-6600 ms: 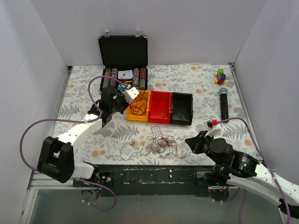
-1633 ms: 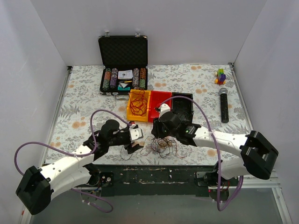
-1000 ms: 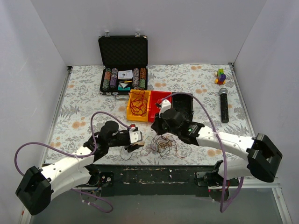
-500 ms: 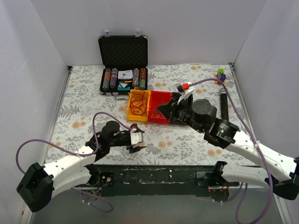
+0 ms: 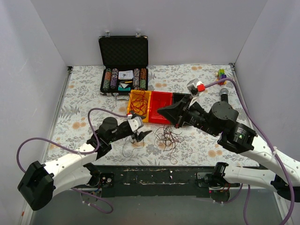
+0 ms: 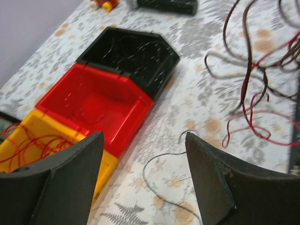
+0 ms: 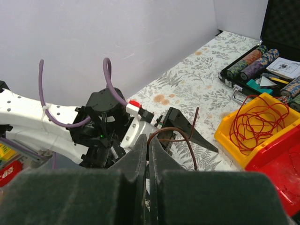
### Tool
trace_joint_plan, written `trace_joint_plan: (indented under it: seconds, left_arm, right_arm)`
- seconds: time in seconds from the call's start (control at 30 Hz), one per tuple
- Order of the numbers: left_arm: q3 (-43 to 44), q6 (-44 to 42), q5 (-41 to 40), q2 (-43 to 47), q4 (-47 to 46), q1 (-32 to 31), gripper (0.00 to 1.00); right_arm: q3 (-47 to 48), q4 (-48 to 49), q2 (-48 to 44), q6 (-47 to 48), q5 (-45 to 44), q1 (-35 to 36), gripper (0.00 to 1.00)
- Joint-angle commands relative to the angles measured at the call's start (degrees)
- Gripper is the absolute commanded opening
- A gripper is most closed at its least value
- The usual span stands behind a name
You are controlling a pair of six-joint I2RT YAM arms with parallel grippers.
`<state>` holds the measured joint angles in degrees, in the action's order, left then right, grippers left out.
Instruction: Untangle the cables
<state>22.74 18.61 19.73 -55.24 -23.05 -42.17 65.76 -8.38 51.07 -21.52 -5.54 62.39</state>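
Observation:
The cables [image 5: 168,137] are a loose nest of thin red and dark brown wires in front of the bins. My right gripper [image 5: 161,111] hovers above them, shut on a brown cable [image 7: 187,132] that loops out from its tips [image 7: 149,149]. To the left of the nest, my left gripper [image 5: 140,132] is open and holds nothing. In its wrist view its fingers [image 6: 211,178] straddle one thin dark wire [image 6: 146,174] lying on the cloth, with the cables [image 6: 248,93] to the upper right. More red wire [image 5: 137,104] lies coiled in the yellow bin [image 5: 130,116].
A red bin [image 5: 161,107] and a black bin [image 5: 180,98] stand beside the yellow one. An open black case of poker chips [image 5: 123,58] sits at the back. A microphone [image 5: 224,95] and toy blocks [image 5: 221,75] are at the right, partly behind my right arm.
My right arm has lifted with the brown cable pinched, and the nest now shows below its tips. My left gripper has opened wider and shifted away from the bins.

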Motion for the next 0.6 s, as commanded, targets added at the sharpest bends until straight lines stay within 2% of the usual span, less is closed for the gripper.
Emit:
trace_joint_plan:
  seconds: [0.0,0.1,0.33,0.4,0.47,0.57]
  left_arm:
    - [4.7,9.8,15.3,1.8,7.0,-0.2,0.66]
    - [5.7,12.3,21.7,1.4,7.6,-0.2,0.62]
    - [8.2,13.2,26.5,0.8,8.2,-0.4,0.68]
    - [8.1,12.9,26.2,0.8,7.8,-0.6,0.60]
    - [7.8,12.9,25.4,0.8,6.5,-0.5,0.44]
    - [7.6,12.9,22.4,0.7,4.4,-0.6,0.27]
  right_arm:
    - [1.7,0.7,-1.0,-0.8,2.0,0.3,0.01]
    - [2.2,0.6,-0.6,-0.8,2.1,0.3,0.01]
    - [1.9,1.0,-0.2,-1.2,2.8,0.4,0.01]
    - [1.8,1.2,0.1,-1.5,3.1,0.4,0.01]
    - [1.5,1.5,0.2,-1.9,3.3,0.4,0.01]
    - [1.3,2.0,0.3,-2.1,3.5,0.4,0.01]
